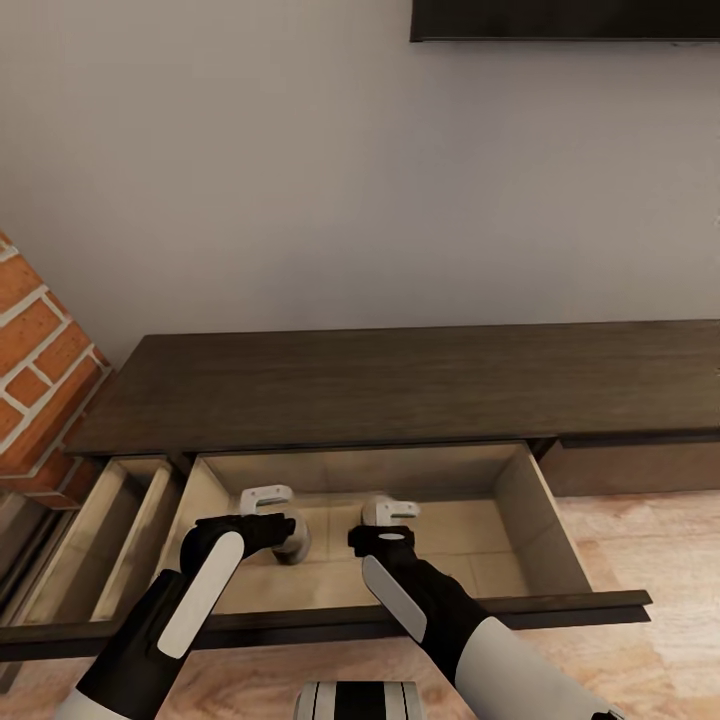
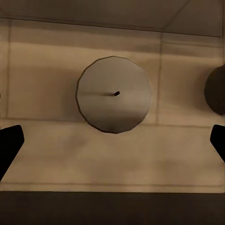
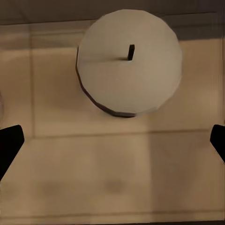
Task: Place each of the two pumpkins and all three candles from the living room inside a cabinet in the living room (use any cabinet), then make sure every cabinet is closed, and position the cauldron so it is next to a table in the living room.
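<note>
Hovering spread end effectors [image 1: 268, 497] [image 1: 392, 510] above 2 candles [image 2: 114, 94] [image 3: 129, 61].

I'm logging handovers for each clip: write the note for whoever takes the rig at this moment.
Left pincer: open, above a candle on the drawer floor.
Right pincer: open, above a second candle in the same drawer.
Done: two candles are in the open middle drawer of the cabinet.
Also open: a smaller drawer beside it.
Left: third candle, both pumpkins, shut all drawers, set the cauldron by the table.
</note>
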Available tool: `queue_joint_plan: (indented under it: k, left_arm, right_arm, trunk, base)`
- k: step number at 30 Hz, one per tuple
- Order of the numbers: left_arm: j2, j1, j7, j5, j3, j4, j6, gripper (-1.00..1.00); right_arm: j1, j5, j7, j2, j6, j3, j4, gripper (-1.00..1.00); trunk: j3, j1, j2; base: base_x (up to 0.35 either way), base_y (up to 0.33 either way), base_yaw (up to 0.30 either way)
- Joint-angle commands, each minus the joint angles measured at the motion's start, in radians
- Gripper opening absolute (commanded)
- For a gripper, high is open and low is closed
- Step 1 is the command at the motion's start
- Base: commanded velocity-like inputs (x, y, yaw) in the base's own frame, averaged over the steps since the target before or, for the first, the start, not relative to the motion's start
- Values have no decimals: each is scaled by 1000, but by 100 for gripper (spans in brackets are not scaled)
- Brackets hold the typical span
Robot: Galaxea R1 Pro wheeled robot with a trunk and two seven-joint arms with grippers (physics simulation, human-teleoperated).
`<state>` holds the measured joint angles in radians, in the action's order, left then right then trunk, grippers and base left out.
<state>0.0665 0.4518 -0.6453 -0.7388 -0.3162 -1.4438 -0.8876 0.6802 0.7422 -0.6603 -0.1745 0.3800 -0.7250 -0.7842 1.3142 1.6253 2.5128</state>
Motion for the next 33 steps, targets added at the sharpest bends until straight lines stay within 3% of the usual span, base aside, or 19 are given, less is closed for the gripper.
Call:
queue_joint_plan:
  k: [1,12,33]
  left_arm:
    - [1,1,-10,-10,-1,-1,-1,100]
    - [1,1,-7,-10,7,0,-10,100]
    - [1,1,-6,-12,9,0,-12,100]
  right_arm:
    - [1,4,-7,0,4,-2,0,100]
    - [1,6,-6,0,9,-2,0,100]
    - [1,9,-3,0,8,-2,2,100]
  trunk:
    - [-3,-1,0]
    - [-46,-6,-3]
    - [-127,-15,-7]
  base:
    - [0,0,0]
    - [-1,0,0]
    - [-106,26,0]
